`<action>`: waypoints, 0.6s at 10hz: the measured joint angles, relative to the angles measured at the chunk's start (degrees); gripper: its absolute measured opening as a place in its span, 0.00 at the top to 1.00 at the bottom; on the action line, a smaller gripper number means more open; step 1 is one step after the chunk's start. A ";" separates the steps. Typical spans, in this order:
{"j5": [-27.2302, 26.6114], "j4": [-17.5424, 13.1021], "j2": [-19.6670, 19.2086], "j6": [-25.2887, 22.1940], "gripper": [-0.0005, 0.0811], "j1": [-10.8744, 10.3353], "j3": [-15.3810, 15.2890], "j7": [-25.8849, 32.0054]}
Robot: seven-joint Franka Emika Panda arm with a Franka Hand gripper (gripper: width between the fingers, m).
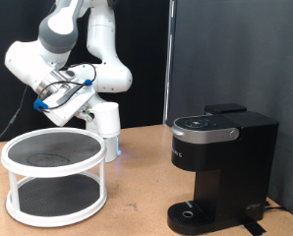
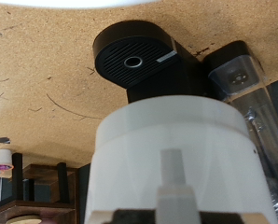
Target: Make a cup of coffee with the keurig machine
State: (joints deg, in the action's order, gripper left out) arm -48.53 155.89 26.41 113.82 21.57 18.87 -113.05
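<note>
Cup [image 1: 108,120] — I'm carrying it, gripper [image 1: 95,116] clenched on it (mid-air), needing lining up over keurig [image 1: 221,172] drip base [image 2: 132,60].

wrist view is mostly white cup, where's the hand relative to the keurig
Observer: The hand holds the cup well to the exterior view's left of the keurig machine, apart from it.
Operator: lid open or shut
Observer: Shut; the lid lies flat on top of the machine.
Operator: anything close to the cup
Observer: Yes, a white two-tier round rack stands just to the exterior view's left of the cup.
</note>
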 joint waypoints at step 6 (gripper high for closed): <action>-4.97 -3.10 -3.43 4.44 0.98 -3.85 -5.22 -2.65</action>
State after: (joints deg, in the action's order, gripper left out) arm -53.50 152.80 22.98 118.27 17.72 13.65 -115.70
